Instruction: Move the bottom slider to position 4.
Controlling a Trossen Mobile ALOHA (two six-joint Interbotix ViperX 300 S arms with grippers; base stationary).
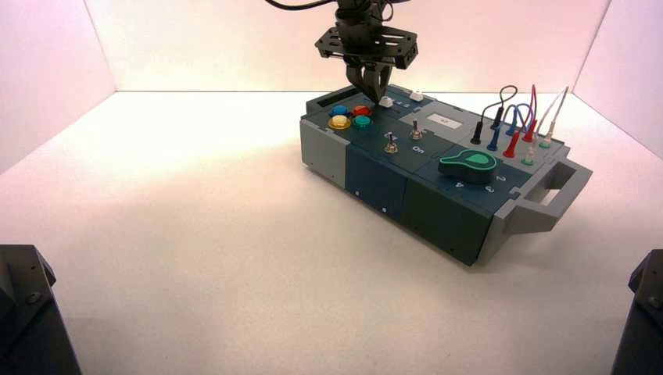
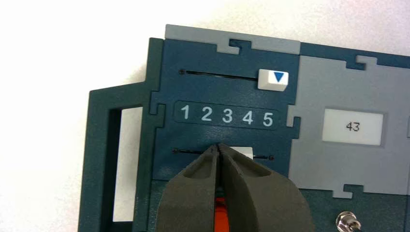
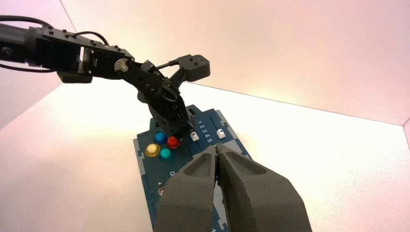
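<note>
The bottom slider's white cap [image 2: 244, 152] [image 1: 385, 101] sits in its dark track, roughly under the digit 4 [image 2: 247, 117] of the row 1 2 3 4 5. My left gripper [image 2: 218, 145] [image 1: 375, 92] is shut with nothing between its fingers. Its tips are down on the track, against the cap's side toward the digit 3, and one finger [image 2: 256, 193] hides part of the cap. The twin top slider cap [image 2: 273, 79], marked with a blue triangle, stands above the digit 5. My right gripper [image 3: 218, 149] is shut and hangs off from the box.
The teal and grey box [image 1: 375, 183] stands turned on the white table. It carries several coloured buttons [image 1: 350, 116], two silver toggles [image 1: 389, 142], a green knob [image 1: 467, 164], plugged wires [image 1: 516, 125] and a small display reading 43 [image 2: 353, 126]. A grey handle [image 1: 559, 187] juts out at its right end.
</note>
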